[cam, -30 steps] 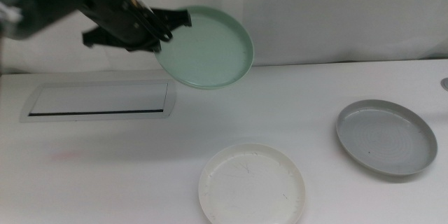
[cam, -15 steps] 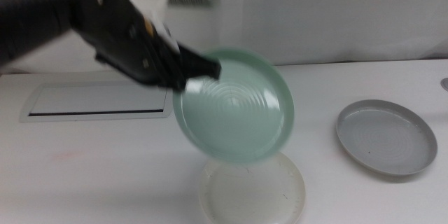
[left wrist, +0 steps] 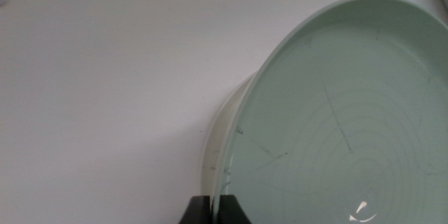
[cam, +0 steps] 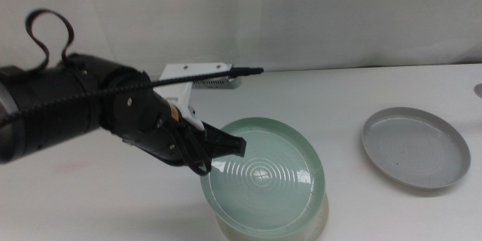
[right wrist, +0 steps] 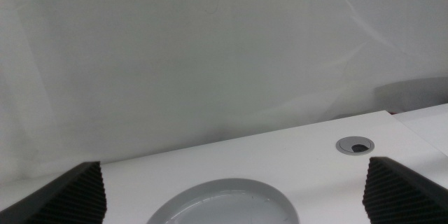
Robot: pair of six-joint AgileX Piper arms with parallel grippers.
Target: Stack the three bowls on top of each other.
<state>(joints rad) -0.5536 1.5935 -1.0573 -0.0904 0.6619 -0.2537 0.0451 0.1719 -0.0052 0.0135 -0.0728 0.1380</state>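
My left gripper [cam: 223, 151] is shut on the far-left rim of the mint green bowl [cam: 263, 177] and holds it slightly tilted, low over the white bowl [cam: 320, 224]. Only a sliver of the white bowl shows under it. In the left wrist view the mint green bowl [left wrist: 336, 126] covers most of the white bowl [left wrist: 222, 136], and my jaws [left wrist: 213, 208] pinch its rim. The grey bowl [cam: 414, 147] with faint rings lies alone at the right. My right gripper [right wrist: 236, 185] is open, out of the middle view, and looks over the grey bowl [right wrist: 224, 206].
My left arm [cam: 75, 113] with its cable crosses the table's left half and hides the flat white panel. A round cable hole [right wrist: 355, 145] sits in the table beyond the grey bowl, at the right edge [cam: 478, 89]. A white wall stands behind.
My left gripper has carried the mint green bowl from high at the back down and forward, and it now sits low over the white bowl. The grey bowl has not moved.
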